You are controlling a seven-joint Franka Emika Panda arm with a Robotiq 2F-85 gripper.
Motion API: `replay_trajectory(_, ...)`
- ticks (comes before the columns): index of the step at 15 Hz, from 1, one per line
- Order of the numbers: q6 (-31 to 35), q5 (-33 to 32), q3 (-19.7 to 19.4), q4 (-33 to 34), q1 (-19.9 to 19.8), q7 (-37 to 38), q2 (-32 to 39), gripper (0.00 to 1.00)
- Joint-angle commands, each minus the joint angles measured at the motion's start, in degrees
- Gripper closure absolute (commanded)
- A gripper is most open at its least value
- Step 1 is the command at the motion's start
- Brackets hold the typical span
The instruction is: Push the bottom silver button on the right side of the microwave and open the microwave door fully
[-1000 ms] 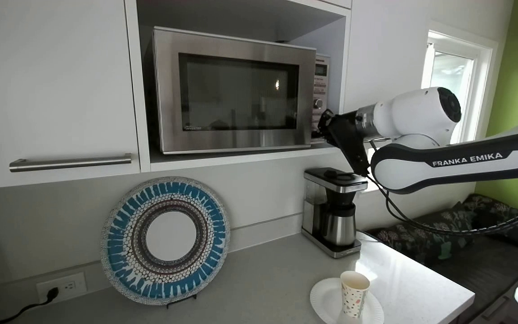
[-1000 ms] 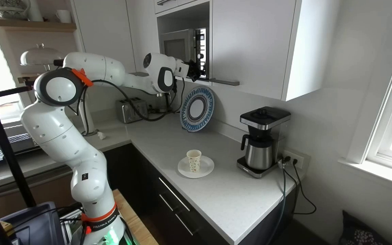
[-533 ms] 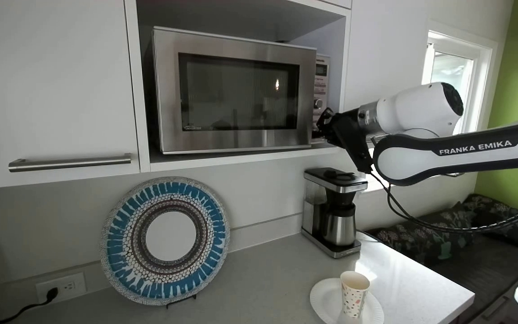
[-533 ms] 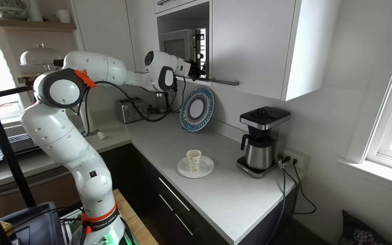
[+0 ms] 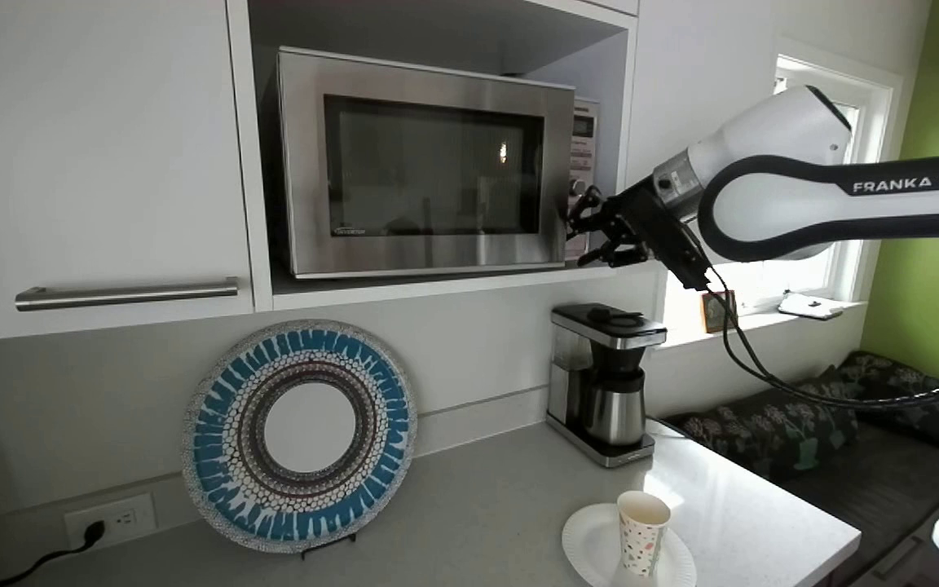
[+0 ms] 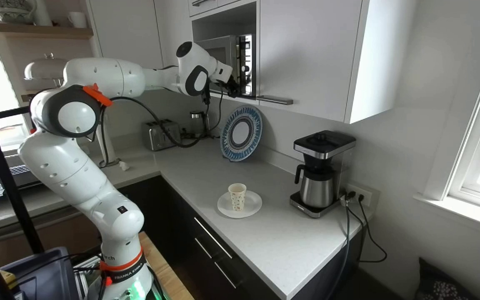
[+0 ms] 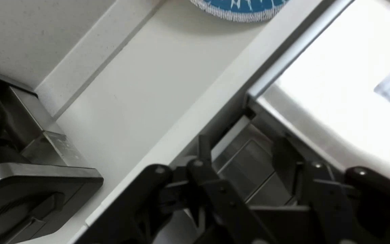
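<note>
The microwave [image 5: 429, 257] sits in the cabinet niche. Its door [image 5: 306, 179] stands slightly ajar, the right edge forward of the control strip [image 5: 582, 155]. My gripper [image 5: 580, 241] is at the lower part of that strip, tilted downward, its fingers apart with nothing held. In the wrist view, the rectangular bottom silver button [image 7: 249, 162] appears dark between the left finger [image 7: 203, 147] and the right finger [image 7: 286, 162]. That right finger lies close behind the door's edge; whether they touch I cannot tell. The gripper [image 6: 232, 88] partly covers the microwave in an exterior view.
The niche's bottom ledge [image 5: 437, 285] runs just below the gripper. Beneath are a coffee maker [image 5: 608, 383], a decorated round plate [image 5: 225, 424] on a stand, and a paper cup [image 5: 642, 534] on a white plate [image 5: 584, 538]. A cabinet handle [image 6: 274, 100] sticks out beside the niche.
My gripper has opened and drawn back a little from the control strip. The wrist has risen, so the hand now points downward more steeply. The door looks nearly unchanged.
</note>
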Motion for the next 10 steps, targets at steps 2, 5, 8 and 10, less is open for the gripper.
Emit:
replay_trajectory(2,-12.67,5.53,1.53,2.68,-1.52,-9.53,-2.72,0.07)
replay_trajectory(5,-17.16,6.54,1.81,3.71,-2.78,-14.18,-3.63,0.00)
replay_trajectory(8,-19.00,9.05,1.69,4.62,-2.18,-19.66,-3.85,0.00)
replay_trajectory(10,-19.19,10.70,1.18,5.06,-1.62,-23.96,-3.89,0.00)
